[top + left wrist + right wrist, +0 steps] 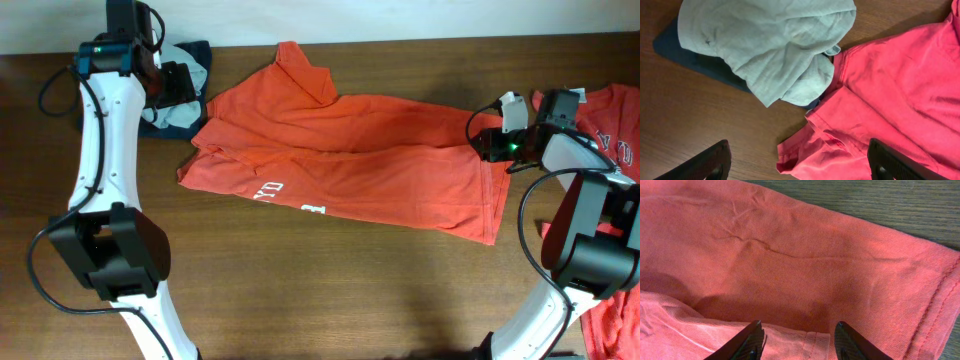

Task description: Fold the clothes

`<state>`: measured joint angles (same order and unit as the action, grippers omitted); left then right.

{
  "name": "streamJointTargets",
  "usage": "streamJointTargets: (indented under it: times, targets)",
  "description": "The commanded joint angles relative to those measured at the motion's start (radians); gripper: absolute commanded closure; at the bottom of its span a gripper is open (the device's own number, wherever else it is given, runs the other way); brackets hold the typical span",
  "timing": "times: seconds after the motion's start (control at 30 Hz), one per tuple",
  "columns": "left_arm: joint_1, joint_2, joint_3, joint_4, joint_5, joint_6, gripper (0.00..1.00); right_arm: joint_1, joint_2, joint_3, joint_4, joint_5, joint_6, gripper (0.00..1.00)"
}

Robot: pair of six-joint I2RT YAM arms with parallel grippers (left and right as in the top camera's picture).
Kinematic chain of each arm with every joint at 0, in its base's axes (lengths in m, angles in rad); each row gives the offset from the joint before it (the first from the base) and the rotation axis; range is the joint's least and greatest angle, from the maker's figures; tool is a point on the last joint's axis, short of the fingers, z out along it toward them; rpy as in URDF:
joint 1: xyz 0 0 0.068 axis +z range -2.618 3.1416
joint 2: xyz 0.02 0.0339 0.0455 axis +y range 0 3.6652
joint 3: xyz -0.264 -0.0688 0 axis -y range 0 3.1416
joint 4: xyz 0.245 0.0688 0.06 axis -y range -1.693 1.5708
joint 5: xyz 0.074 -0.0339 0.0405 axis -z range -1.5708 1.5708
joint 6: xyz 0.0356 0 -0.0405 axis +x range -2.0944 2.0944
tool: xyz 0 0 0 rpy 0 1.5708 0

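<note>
Fold only begun, most work left.

Overhead: orange-red short-sleeved cotton T-shirt (340,160) sprawled centre, seemingly doubled once; second crumpled red shirt (610,130) far right, untouched. Left wrist: left gripper (797,150) wide open by pale grey-green garment (770,45). Right wrist: right gripper (799,332) parted over hem, gripping nothing.

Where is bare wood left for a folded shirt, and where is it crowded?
Free: the wide front strip of table, between the spread orange shirt and the two arm bases. Crowded: the back-left corner, holding grey and dark-blue clothes, and the right edge, under a second orange shirt.
</note>
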<state>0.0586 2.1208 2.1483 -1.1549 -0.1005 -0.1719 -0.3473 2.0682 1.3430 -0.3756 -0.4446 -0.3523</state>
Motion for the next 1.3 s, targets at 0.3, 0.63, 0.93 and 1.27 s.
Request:
streamJointTargets:
  times: [0.3, 0.63, 0.93, 1.27]
  targets:
    - [0.000, 0.011, -0.008, -0.002, 0.010, 0.009, 0.13, -0.008, 0.060, 0.015, 0.002, -0.016, -0.009, 0.46]
    - [0.000, 0.011, -0.008, -0.002, 0.010, 0.009, 0.13, -0.008, 0.059, 0.103, -0.098, -0.016, -0.006, 0.94]
    - [0.000, 0.011, -0.008, -0.002, 0.010, 0.009, 0.13, -0.008, 0.058, 0.251, -0.276, -0.014, -0.006, 0.82]
    - [0.000, 0.011, -0.008, -0.002, 0.007, 0.009, 0.13, -0.008, 0.061, 0.250, -0.325, 0.082, -0.007, 0.63]
